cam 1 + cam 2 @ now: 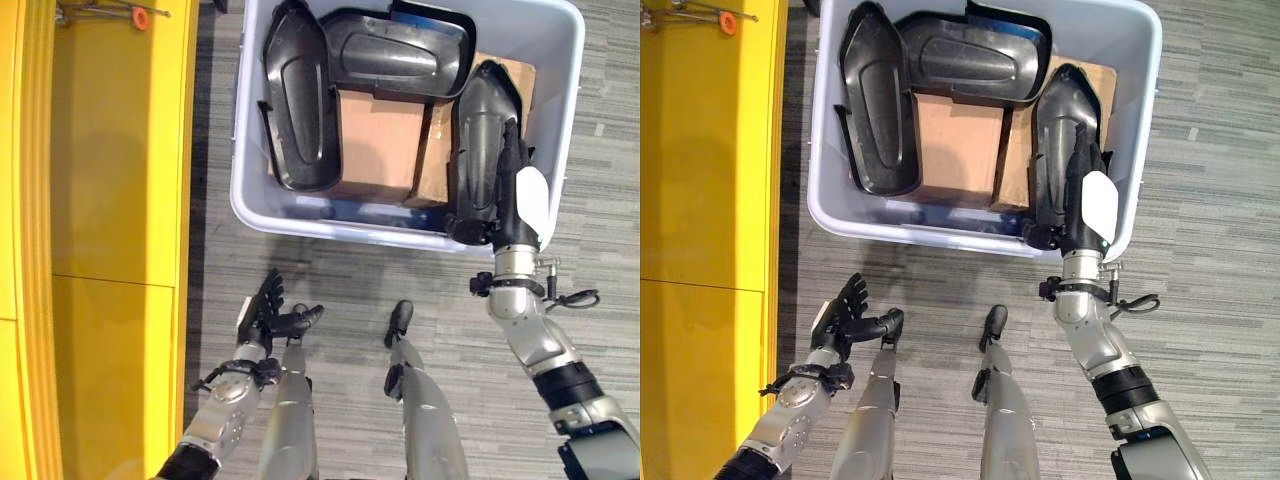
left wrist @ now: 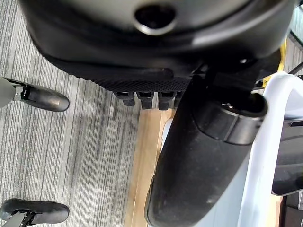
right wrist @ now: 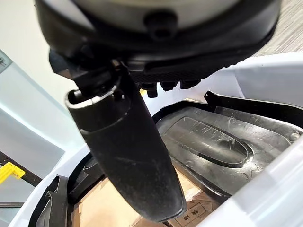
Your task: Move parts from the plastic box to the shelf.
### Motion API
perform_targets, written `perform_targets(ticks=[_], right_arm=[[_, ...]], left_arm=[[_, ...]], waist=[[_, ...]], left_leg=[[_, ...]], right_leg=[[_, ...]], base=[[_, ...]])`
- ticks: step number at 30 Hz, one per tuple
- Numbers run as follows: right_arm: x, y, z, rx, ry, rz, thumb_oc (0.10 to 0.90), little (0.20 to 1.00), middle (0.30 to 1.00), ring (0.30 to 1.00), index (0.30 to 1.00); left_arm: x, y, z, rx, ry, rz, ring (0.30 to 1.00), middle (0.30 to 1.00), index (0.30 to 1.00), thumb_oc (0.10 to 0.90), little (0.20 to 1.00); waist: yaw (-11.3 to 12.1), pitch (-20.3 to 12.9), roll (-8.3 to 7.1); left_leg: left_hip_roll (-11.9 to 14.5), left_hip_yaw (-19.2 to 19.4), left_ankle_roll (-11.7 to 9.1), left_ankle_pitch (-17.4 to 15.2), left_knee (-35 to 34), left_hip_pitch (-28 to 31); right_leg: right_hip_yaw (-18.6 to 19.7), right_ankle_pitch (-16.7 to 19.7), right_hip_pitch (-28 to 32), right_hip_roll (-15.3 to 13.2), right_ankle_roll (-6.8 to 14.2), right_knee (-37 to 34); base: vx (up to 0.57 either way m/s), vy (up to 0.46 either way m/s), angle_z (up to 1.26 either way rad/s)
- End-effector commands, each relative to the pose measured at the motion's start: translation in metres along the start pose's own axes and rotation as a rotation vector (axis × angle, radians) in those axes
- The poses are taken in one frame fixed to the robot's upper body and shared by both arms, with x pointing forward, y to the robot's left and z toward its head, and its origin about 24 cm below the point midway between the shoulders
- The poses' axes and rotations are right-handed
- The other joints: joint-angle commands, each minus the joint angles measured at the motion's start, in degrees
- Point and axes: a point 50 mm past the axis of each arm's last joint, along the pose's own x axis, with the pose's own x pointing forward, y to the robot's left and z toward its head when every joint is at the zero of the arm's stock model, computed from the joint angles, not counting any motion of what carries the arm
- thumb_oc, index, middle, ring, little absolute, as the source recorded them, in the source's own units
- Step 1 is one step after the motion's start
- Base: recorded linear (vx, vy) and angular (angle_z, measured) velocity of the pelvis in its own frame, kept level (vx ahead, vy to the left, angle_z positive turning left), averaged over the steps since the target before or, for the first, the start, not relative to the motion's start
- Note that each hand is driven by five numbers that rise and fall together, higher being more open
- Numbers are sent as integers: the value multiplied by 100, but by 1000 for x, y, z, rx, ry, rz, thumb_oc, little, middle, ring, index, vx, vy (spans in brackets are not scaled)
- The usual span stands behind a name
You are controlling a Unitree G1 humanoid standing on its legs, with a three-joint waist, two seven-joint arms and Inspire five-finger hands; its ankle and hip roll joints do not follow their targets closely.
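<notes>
Here the right hand (image 1: 518, 195), fingers straight, hovers above a black part (image 1: 480, 140) in the plastic box (image 1: 560, 130) (left hand (image 1: 268, 312) relaxed).

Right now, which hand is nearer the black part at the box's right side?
The right hand. It reaches over the plastic box rim and hovers above that black part. The left hand hovers over the floor, outside the box.

I see grey striped carpet floor (image 1: 330, 270) carrying the pale plastic box (image 1: 300, 215) at twelve o'clock, the yellow shelf (image 1: 110, 200) at nine.
</notes>
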Motion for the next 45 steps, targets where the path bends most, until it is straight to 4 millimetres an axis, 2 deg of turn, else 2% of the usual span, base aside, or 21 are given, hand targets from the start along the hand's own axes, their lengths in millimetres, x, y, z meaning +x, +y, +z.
perform_targets(ticks=[1,3,4,6,7,8,10,11,14,20,26,36,38,42,45], right_arm=[[14,-22,26,106,-121,-145,900,1000,1000,1000,1000],[14,-13,21,206,-65,-99,900,1000,1000,1000,1000],[15,-3,16,370,12,-47,900,1000,1000,1000,1000],[19,4,15,511,60,-5,900,1000,1000,1000,1000],[28,7,20,691,75,61,900,1000,1000,1000,1000],[29,8,17,758,103,62,900,1000,1000,1000,1000],[43,13,13,1074,187,83,900,1000,1000,1000,1000],[49,12,7,1146,227,61,900,1000,1000,1000,1000],[60,4,1,1148,255,33,900,1000,1000,1000,1000],[79,-12,2,1097,243,8,900,1000,1000,1000,1000],[98,-27,21,1026,169,32,900,1000,1000,1000,1000],[114,-32,45,1063,111,23,900,1000,1000,1000,1000],[115,-33,48,1069,102,23,900,1000,1000,1000,1000],[115,-38,73,1132,-3,38,900,1000,1000,1000,1000],[115,-39,77,1167,-26,34,900,1000,1000,1000,1000]], left_arm=[[-9,-5,15,7,-116,-21,1000,1000,1000,900,1000],[-9,-4,13,1,-109,-18,1000,1000,1000,900,1000],[-10,-5,9,-8,-88,-25,1000,1000,1000,900,1000],[-11,-4,8,-16,-76,-27,1000,1000,1000,900,1000],[-11,-3,7,-23,-66,-41,1000,1000,1000,900,1000],[-11,-3,6,-27,-60,-43,1000,1000,1000,900,1000],[-11,-7,1,-57,-22,-79,1000,1000,1000,900,1000],[-11,-8,-2,-72,-7,-92,1000,1000,1000,900,1000],[-11,-12,-5,-84,12,-114,1000,1000,1000,900,1000],[-9,-16,-5,-81,17,-137,1000,1000,1000,900,1000],[-10,-18,-4,-83,18,-160,1000,1000,1000,900,1000],[-10,-18,-2,-90,18,-167,1000,1000,1000,900,1000],[-10,-18,-2,-91,18,-165,1000,1000,1000,900,1000],[-10,-16,0,-90,13,-155,1000,1000,1000,900,1000],[-11,-15,-1,-92,16,-153,1000,1000,1000,900,1000]], waist=[[13,-287,-123],[21,-272,-120],[48,-257,-106],[66,-257,-103],[102,-248,-88],[114,-239,-79],[182,-189,-11],[221,-178,39],[272,-145,123],[337,-124,236],[368,-102,300],[353,-127,286],[350,-128,286],[329,-125,261],[331,-137,253]], left_leg=[[113,58,274,-83,-166,560],[114,76,262,-79,-166,553],[134,76,253,-94,-166,575],[130,73,245,-81,-166,555],[127,72,231,-70,-166,543],[127,74,227,-68,-166,544],[114,71,213,-57,-166,555],[108,68,209,-55,-166,551],[104,62,197,-33,-166,527],[98,52,191,-21,-166,505],[98,56,188,0,-166,483],[82,41,205,-21,-166,494],[79,37,208,-21,-166,495],[66,29,222,-39,-166,519],[51,30,226,-48,-166,534]], right_leg=[[271,-116,-310,-490,513,724],[278,-119,-310,-487,503,718],[283,-148,-316,-481,493,739],[298,-148,-347,-482,482,757],[306,-150,-376,-487,471,771],[314,-159,-384,-489,463,787],[315,-179,-440,-504,446,860],[322,-190,-481,-505,444,890],[344,-216,-541,-523,432,950],[350,-236,-632,-546,437,1027],[366,-263,-738,-552,431,1137],[340,-276,-785,-576,438,1228],[343,-282,-785,-580,437,1237],[351,-283,-789,-588,440,1277],[349,-285,-773,-594,443,1272]], base=[[0,0,0],[0,0,0],[0,0,0],[4,-4,-2],[7,-5,-4],[8,-8,-9],[9,-2,-17],[9,2,-12],[1,-5,4],[0,-5,2],[0,-1,-1],[0,-2,-1],[0,0,0],[0,0,0],[0,0,0]])
